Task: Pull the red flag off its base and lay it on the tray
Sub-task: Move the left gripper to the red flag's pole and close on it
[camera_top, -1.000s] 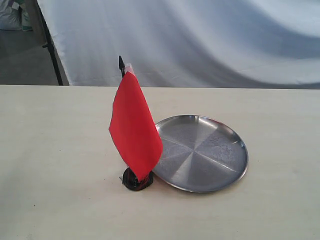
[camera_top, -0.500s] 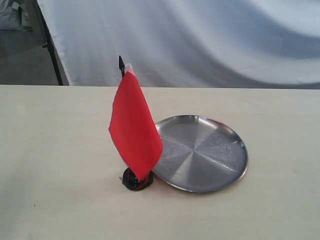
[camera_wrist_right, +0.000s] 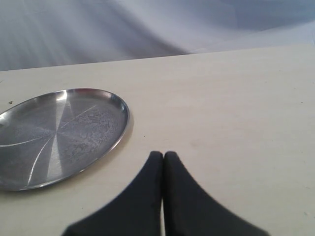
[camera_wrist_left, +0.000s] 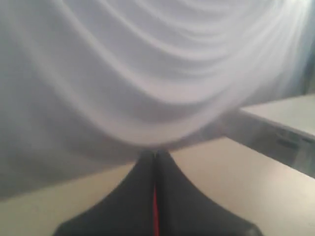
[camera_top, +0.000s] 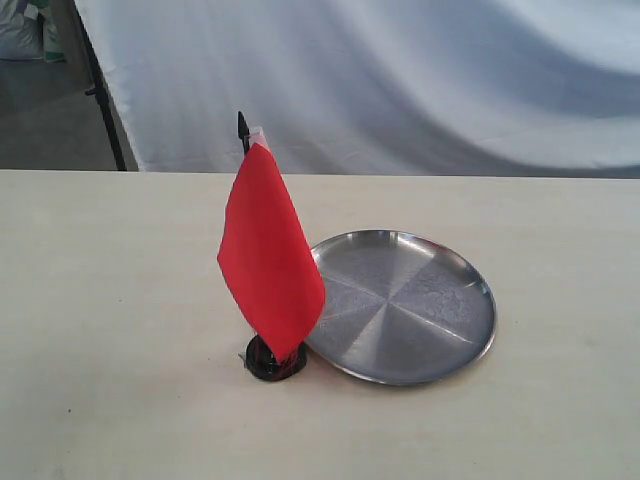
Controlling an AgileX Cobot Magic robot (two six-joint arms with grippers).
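The red flag [camera_top: 268, 250] stands upright on its black stick, whose pointed tip [camera_top: 242, 125] is at the top. The stick is set in the small black base [camera_top: 272, 362] on the table. The silver tray [camera_top: 405, 305] lies just right of the base, holds nothing, and also shows as the tray [camera_wrist_right: 59, 135] in the right wrist view. Neither gripper appears in the exterior view. My left gripper [camera_wrist_left: 156, 155] is shut over the table, with a thin red sliver in the slit between its fingers. My right gripper [camera_wrist_right: 163, 155] is shut and holds nothing, a short way from the tray's rim.
A white cloth backdrop [camera_top: 400, 80] hangs behind the table's far edge. A black stand leg [camera_top: 100, 90] is at the back left. The left wrist view shows a second tabletop edge [camera_wrist_left: 280, 118] beyond the table.
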